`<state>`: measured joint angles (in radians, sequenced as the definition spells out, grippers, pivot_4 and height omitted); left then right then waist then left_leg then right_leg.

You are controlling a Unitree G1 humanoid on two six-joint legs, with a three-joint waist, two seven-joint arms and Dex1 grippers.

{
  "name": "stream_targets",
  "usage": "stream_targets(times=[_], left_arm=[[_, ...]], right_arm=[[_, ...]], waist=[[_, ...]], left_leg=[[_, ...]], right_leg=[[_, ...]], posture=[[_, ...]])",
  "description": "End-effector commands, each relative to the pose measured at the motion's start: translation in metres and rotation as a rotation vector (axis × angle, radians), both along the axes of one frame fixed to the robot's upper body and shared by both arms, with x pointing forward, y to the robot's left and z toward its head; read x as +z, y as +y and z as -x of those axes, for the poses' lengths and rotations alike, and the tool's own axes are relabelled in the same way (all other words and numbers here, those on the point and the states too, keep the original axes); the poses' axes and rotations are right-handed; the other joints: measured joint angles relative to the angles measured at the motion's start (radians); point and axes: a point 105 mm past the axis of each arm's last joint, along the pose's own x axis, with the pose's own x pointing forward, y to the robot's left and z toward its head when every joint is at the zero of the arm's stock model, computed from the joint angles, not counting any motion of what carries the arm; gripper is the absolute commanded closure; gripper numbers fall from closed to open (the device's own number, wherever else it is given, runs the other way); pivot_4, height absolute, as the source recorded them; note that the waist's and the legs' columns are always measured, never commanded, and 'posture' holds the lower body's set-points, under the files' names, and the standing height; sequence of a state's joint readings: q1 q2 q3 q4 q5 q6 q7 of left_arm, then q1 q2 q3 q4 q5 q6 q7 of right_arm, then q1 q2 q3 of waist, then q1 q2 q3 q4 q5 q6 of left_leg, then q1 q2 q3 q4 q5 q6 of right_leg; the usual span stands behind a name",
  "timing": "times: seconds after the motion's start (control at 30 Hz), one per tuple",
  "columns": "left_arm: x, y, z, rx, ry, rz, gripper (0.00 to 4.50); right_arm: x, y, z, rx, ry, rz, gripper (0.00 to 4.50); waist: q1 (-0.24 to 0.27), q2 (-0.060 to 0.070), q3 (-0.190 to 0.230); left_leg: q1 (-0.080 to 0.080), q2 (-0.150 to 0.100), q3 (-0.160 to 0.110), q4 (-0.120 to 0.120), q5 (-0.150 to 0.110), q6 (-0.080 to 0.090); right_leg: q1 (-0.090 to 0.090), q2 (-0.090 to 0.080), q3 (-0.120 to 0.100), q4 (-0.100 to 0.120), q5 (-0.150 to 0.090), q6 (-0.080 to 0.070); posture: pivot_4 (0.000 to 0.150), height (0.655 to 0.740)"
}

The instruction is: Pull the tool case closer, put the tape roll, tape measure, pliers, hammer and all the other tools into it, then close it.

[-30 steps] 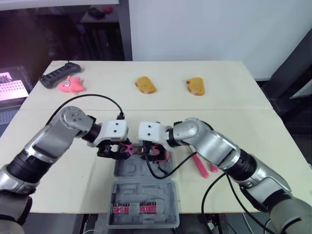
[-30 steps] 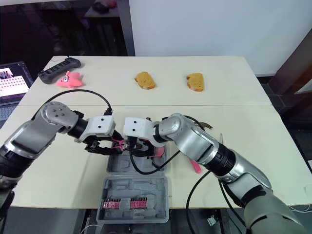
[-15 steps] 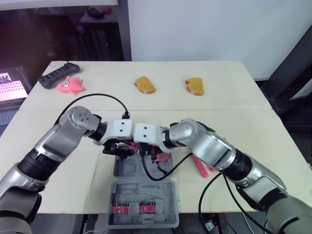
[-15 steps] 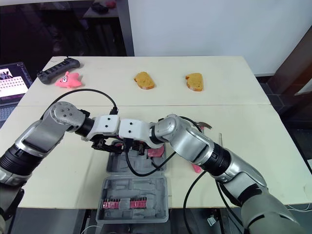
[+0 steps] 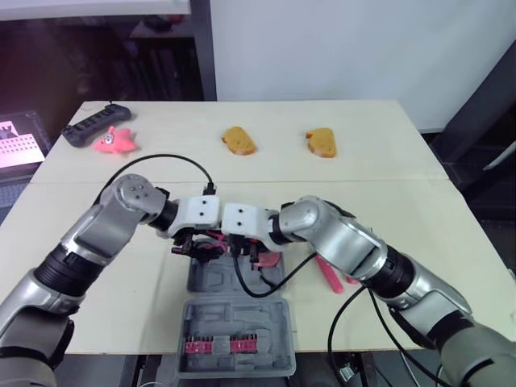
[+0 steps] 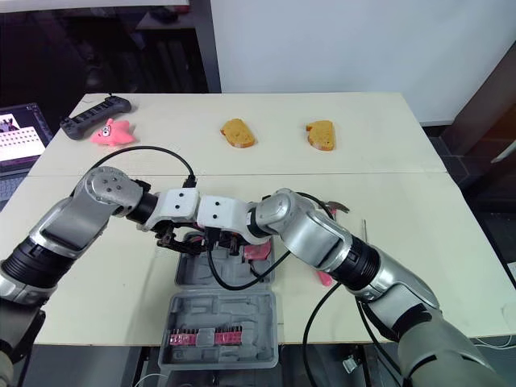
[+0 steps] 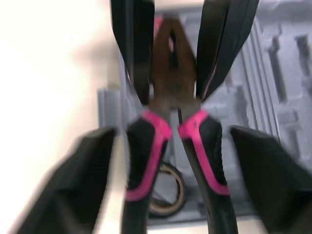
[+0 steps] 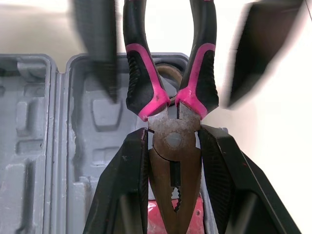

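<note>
Over the open case [image 5: 211,284] at the near middle of the counter [image 5: 387,129], the right gripper [image 8: 173,130] clamped the pliers [image 7: 170,87] by their metal head. The left gripper [image 7: 170,131] stood open, its fingers spread wide on either side of the pink-and-black handles without touching them. A tape roll [image 7: 165,192] lay in the case beneath the handles. A pink-handled tool [image 5: 330,274] lay just right of the case.
</note>
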<state>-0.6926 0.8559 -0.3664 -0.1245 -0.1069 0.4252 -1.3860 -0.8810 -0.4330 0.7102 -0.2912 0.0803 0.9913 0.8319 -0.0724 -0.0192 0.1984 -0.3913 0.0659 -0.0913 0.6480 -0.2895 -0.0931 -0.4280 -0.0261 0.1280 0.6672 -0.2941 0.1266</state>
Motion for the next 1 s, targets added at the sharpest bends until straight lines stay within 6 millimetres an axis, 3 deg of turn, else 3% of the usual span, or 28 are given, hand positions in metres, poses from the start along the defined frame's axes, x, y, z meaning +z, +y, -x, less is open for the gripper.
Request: stream_targets(times=[0.03,0.23,0.3,0.4,0.53,0.7,1.0], left_arm=[[0.021,0.007,0.001,0.009,-0.05,0.05,0.0],[0.034,0.043,0.009,0.099,-0.032,0.112,0.0],[0.031,0.071,0.022,0.163,0.0,0.178,0.0],[0.03,0.086,0.037,0.21,0.031,0.335,0.0],[0.004,0.111,0.051,0.26,0.055,0.342,0.0],[-0.013,0.111,0.062,0.29,0.088,0.393,0.0],[-0.027,0.102,0.069,0.251,0.073,0.444,0.0]], right_arm=[[0.009,0.0,-0.001,0.018,-0.044,-0.03,3.48],[0.008,-0.005,0.001,0.027,-0.034,-0.037,3.48],[0.006,-0.011,0.007,0.045,-0.023,-0.027,3.48],[0.0,-0.019,0.014,0.062,-0.012,0.003,3.48],[-0.005,-0.023,0.017,0.069,-0.012,0.037,3.48],[-0.006,-0.024,0.02,0.085,-0.007,0.065,3.48],[-0.022,-0.02,0.024,0.097,0.039,0.127,3.48]], waist=[[0.0,0.0,0.0],[-0.003,0.0,0.0],[-0.01,0.001,0.0],[-0.012,0.001,0.0],[0.0,0.001,0.0],[0.004,0.001,0.0],[0.0,0.001,0.0]], left_leg=[[0.0,0.0,0.0,0.0,0.0,0.0],[0.0,0.0,0.0,0.0,0.0,0.0],[0.0,0.0,0.0,0.0,0.0,0.0],[0.0,0.0,0.0,-0.001,0.0,0.001],[0.0,0.0,0.0,0.0,0.0,0.0],[0.0,0.0,0.0,0.0,0.0,0.0],[0.001,0.0,0.0,0.0,0.0,0.0]], right_leg=[[0.0,0.0,0.0,0.0,0.0,0.0],[0.0,0.0,0.0,0.0,0.0,0.0],[0.0,0.0,0.0,0.0,0.0,0.0],[0.0,-0.001,-0.001,0.0,0.0,0.0],[0.0,-0.001,-0.002,0.001,0.0,-0.001],[0.0,-0.001,-0.002,0.001,0.0,-0.001],[0.0,-0.001,-0.002,0.001,0.0,-0.001]], posture=[[0.15,0.74],[0.15,0.74],[0.15,0.74],[0.15,0.74],[0.15,0.74],[0.15,0.74],[0.15,0.74]])
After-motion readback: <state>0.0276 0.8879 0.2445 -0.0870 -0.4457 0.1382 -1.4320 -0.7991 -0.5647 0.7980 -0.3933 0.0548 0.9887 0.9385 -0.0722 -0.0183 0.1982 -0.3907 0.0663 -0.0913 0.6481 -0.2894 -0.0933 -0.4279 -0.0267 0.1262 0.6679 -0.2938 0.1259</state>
